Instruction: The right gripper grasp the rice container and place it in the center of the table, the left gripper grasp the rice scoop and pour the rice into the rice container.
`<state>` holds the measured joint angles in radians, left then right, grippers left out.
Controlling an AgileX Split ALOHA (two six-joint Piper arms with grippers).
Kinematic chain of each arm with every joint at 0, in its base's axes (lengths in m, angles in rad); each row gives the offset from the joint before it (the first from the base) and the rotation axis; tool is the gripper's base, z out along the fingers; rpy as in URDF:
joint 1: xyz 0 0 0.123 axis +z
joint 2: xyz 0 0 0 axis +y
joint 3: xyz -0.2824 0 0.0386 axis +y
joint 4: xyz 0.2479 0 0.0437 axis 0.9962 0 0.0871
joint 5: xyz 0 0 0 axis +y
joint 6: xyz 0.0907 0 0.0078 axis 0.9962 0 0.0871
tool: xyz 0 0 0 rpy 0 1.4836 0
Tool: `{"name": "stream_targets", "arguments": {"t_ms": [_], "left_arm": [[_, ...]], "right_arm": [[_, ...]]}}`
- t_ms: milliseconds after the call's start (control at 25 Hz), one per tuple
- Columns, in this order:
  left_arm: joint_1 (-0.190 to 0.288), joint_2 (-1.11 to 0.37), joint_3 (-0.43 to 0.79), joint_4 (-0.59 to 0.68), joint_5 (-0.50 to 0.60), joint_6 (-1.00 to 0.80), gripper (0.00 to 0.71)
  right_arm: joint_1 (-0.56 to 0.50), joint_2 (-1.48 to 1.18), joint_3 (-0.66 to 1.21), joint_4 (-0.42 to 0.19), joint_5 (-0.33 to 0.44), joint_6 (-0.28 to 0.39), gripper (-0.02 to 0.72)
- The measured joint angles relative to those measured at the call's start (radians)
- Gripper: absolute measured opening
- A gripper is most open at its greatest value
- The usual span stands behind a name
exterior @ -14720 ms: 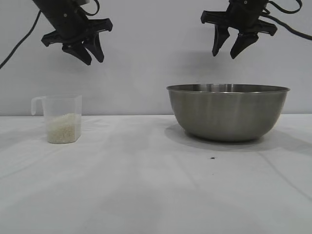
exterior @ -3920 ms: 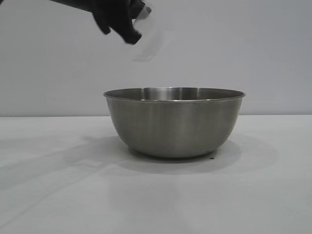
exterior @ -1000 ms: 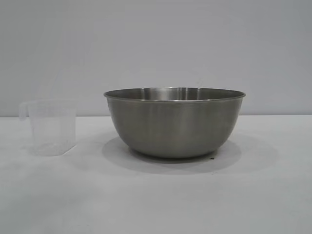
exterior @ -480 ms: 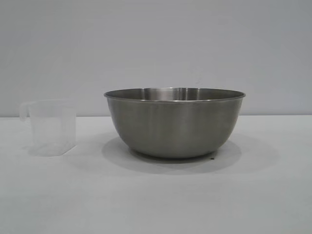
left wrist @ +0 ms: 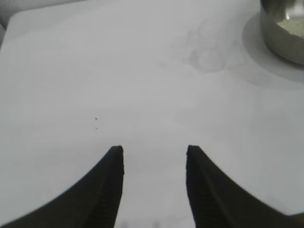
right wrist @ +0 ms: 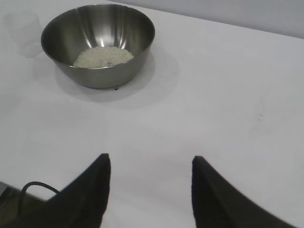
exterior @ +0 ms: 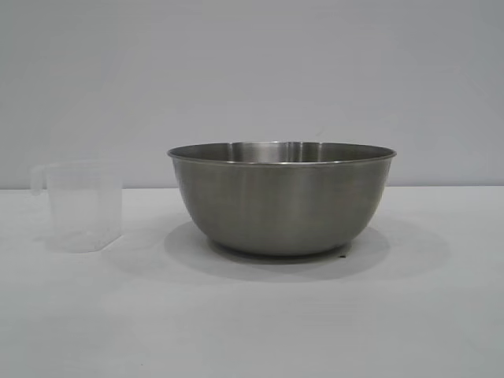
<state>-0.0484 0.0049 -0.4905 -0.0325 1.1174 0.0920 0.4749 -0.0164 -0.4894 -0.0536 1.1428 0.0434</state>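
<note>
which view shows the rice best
The right wrist view: it looks down into the rice container, so the rice shows as a whole white heap on its bottom. The left wrist view catches only a sliver of grains at the picture's edge. The exterior view shows none; the bowl's steel wall hides it.

From my seat I see only claw tips: the left gripper ends in two matte black, curved fingers tapering to blunt points. The right gripper has the same pair of black tapered fingers, with a thin black cable looping beside one.
</note>
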Motion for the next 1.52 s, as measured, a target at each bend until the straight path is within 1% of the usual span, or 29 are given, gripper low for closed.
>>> {"name": "stream_targets", "arguments": {"t_ms": [880,960,1040,1200,1400,1520], "left_arm": [[0.0,-0.002,0.0,-0.002,0.0,0.0,0.266],[0.0,-0.002,0.0,-0.002,0.0,0.0,0.266],[0.0,-0.002,0.0,-0.002,0.0,0.0,0.266],[0.003,-0.021,0.0,-0.002,0.0,0.0,0.266],[0.057,-0.023,0.0,-0.002,0.002,0.0,0.266],[0.066,-0.023,0.0,-0.002,0.002,0.0,0.266]], "right_arm": [[0.0,0.0,0.0,0.0,0.0,0.0,0.346],[-0.015,0.0,0.0,0.0,0.0,0.0,0.346],[-0.051,0.0,0.0,0.0,0.0,0.0,0.346],[-0.158,0.0,0.0,0.0,0.0,0.0,0.346],[-0.29,0.0,0.0,0.0,0.0,0.0,0.346],[-0.357,0.0,0.0,0.002,0.0,0.0,0.346]]}}
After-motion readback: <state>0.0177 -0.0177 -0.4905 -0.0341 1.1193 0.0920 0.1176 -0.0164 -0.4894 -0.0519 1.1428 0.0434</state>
